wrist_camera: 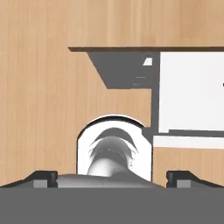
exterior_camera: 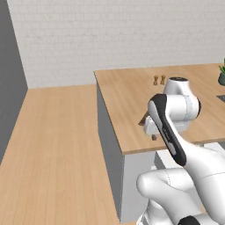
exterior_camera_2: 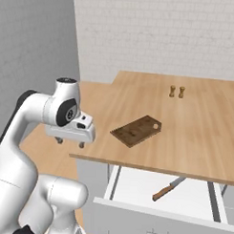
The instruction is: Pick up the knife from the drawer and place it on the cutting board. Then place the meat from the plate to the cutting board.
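One wooden counter is seen spanning the scene, with the drawer pulled out beneath its front edge. The gripper is held off the counter's front left corner — its jaws are spread wide and nothing is gripped. The cutting board is laid near the counter's front edge, left of centre. The knife is seen inside the drawer, blade angled toward the back. Two small shakers are set near the counter's back edge.

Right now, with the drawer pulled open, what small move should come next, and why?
Probably swing the open gripper right and down toward the knife. It lies untouched in the open drawer, while the gripper hangs empty off the counter's left corner.
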Robot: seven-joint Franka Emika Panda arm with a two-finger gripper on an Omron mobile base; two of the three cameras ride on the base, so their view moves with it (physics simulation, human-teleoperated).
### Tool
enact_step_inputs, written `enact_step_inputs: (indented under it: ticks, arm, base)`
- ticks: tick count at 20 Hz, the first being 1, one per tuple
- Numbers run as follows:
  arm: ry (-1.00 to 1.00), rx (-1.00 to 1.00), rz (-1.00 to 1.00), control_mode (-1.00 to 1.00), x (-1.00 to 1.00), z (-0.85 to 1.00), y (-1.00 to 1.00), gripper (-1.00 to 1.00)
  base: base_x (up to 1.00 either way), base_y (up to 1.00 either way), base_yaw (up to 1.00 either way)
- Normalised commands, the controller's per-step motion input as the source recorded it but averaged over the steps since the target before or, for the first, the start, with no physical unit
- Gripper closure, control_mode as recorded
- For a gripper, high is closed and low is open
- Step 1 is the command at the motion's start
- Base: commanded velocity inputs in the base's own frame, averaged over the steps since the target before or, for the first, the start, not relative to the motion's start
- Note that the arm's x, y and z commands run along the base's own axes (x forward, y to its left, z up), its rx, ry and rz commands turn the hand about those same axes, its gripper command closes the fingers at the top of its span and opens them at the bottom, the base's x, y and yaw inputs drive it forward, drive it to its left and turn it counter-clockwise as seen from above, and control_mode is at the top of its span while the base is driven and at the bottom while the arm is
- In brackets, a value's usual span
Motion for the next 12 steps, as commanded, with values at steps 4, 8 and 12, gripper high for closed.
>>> enact_step_inputs:
  ticks: [4, 8, 12]
  arm:
    - [0.00, 0.00, 0.00, -1.00, -0.25, -0.34, 0.00, -1.00]
    - [0.00, 0.00, 0.00, 1.00, -0.16, -0.35, 0.00, -1.00]
    - [0.00, 0.00, 0.00, 1.00, 0.00, 0.00, 0.00, -1.00]
  base:
    - [0.00, 0.00, 0.00]
    - [-0.06, 0.00, 0.00]
    - [-0.29, 0.00, 0.00]
